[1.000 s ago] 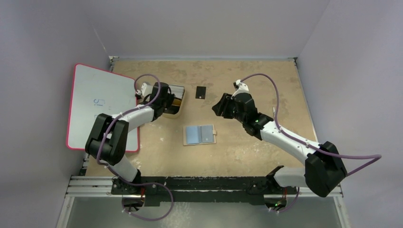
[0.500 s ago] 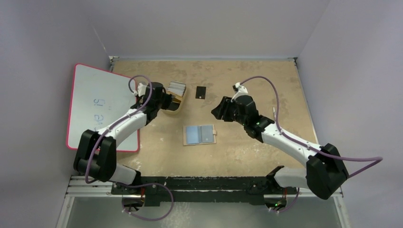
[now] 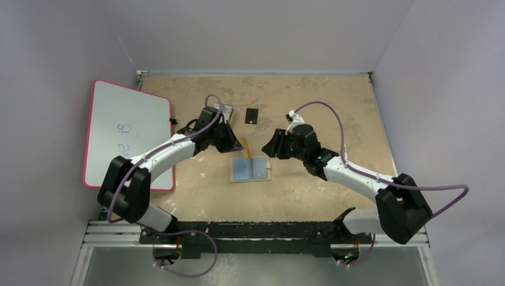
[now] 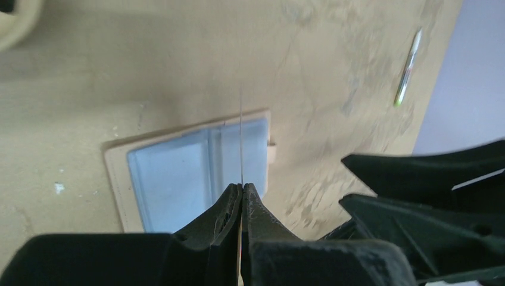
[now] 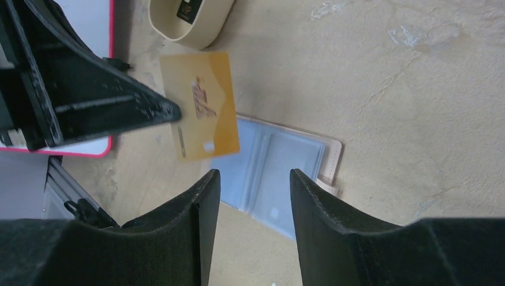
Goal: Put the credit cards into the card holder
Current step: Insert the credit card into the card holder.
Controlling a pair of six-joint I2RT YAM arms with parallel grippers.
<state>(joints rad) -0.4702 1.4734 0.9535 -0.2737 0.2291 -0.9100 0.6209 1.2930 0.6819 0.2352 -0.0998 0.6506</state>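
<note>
The tan bench carries everything. A pink-framed whiteboard lies at its left edge, partly hanging over it.

The left arm reaches from the near left corner toward the middle of the bench. Its left hand is closed tight on an orange-gold credit card, pinching it by one edge. In the left wrist view the card shows only as a thin line running out from the fingertips. The right arm comes in from the near right corner. Its right hand hangs with the fingers spread and nothing between them, just to the right of the card holder.

The card holder lies open and flat at the middle of the bench, a little toward the near edge, with its blue-grey pockets facing up. The held card is above its far side; whether the card touches a pocket cannot be told.

A small cream tray sits toward the far left of the holder, with something dark inside. A black credit card lies flat toward the far edge, about midway across and well apart from the holder.
</note>
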